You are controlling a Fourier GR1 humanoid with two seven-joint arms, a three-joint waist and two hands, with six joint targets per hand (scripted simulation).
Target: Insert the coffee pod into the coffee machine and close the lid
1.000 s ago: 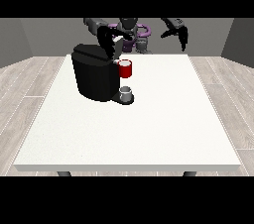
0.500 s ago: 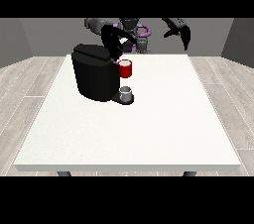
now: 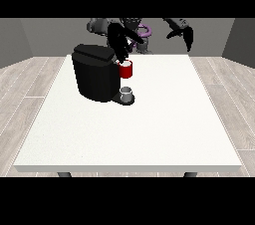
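At the view's left stood the black coffee machine [image 3: 95, 73] on the white table [image 3: 149, 129], its lid [image 3: 93, 52] still raised. Over the last second the hand at the view's left [image 3: 118, 45] had dropped a little and drawn in over the machine's right front corner, so that it hung just above the red thing at the machine [image 3: 126, 69]. Whether its fingers were curled or spread, and whether they held anything, I could not tell; they merged into 1 dark shape against the machine.

I judged this to be the lid-closing step, the hand pushing the raised lid over toward the red pod holder. The coffee pod itself did not plainly show. A grey thing [image 3: 127, 94] sat on the machine's base below the red thing, and it had been in the same place 1 second before, so I could not take it for the pod.

Further right, the table was bare white surface. The hand at the view's right [image 3: 185, 36] hung in the air beyond the table's far edge, well apart from the machine, fingers pointing downward and seemingly relaxed, holding nothing. It had shifted only slightly over the second.

As for obstacles, the lid was still raised, which would not stand in the way of a pod going in. The near hand also hid most of the lid from this view, so the alignment could not be checked.
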